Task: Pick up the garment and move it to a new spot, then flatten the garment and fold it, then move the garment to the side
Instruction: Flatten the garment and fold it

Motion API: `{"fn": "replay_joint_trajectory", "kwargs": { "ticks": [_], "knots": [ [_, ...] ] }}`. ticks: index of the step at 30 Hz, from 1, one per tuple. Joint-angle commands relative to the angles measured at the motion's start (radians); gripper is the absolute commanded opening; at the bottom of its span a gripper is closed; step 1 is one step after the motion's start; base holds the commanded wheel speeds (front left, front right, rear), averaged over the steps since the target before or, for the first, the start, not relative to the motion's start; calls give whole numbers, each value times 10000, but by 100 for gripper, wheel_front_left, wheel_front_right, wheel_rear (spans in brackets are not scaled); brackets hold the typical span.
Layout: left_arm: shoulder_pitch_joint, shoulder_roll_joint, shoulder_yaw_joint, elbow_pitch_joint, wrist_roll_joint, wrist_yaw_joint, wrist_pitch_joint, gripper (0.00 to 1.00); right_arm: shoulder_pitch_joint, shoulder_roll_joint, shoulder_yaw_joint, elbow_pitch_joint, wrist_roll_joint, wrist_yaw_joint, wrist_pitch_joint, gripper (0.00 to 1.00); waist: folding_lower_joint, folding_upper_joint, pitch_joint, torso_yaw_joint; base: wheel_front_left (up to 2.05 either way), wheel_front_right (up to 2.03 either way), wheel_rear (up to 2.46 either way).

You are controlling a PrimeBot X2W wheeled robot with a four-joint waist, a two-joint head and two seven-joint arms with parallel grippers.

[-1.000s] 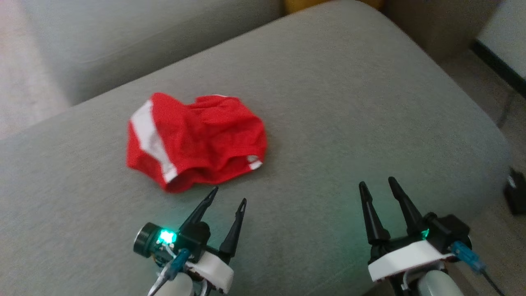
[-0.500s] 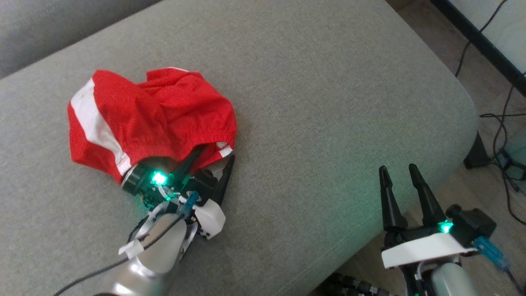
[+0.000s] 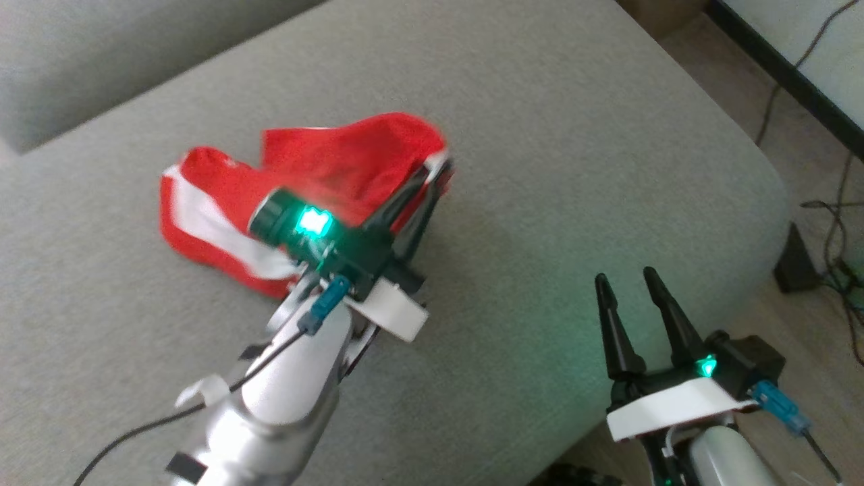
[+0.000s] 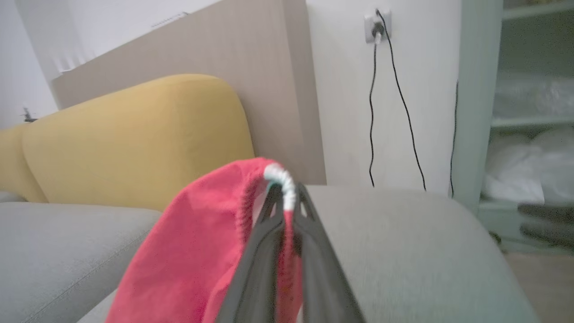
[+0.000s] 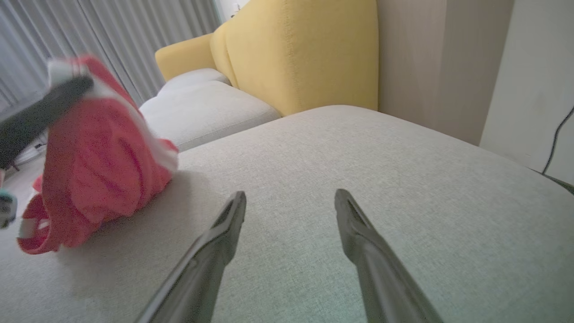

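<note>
Clamped tight with the left tool [image 3: 435,174] on the white-trimmed hem of the red garment [image 3: 337,158], holding that edge raised above the grey sofa cushion [image 3: 574,121]. Draped below onto the cushion's left half, white band showing. Over the front right edge, spread apart and empty on the right tool [image 3: 624,278].

Grey seat [image 3: 574,135] w/ red white-banded piece [image 3: 337,162] (edge lifted), yellow backrest [image 4: 134,139] behind.

White-banded red shorts [image 3: 341,158] — dark fingers [image 5: 208,251]
</note>
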State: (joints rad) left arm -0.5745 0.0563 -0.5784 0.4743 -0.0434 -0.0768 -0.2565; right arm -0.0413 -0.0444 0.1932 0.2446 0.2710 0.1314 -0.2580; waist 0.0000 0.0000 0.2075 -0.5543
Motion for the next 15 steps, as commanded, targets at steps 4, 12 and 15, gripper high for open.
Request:
{"fn": "replay_joint_trajectory", "kwargs": {
  "ticks": [4,12,15],
  "knots": [
    [-1006,-31,267,-1646,-479,-143,-53,0,-239,-58,133,-184,-242,-7,-38,100,0,0,-534,955,0,0,0],
    [603,508,1019,-2486,-1845,-90,201,0,-88,-58,-40,-142,-531,-7,-38,100,0,0,-809,2986,0,0,0],
    [1970,1080,1483,-2855,-2212,199,168,0,-73,-58,-129,-123,-621,-7,-38,100,0,0,-725,3671,0,0,0]
  ]
}}
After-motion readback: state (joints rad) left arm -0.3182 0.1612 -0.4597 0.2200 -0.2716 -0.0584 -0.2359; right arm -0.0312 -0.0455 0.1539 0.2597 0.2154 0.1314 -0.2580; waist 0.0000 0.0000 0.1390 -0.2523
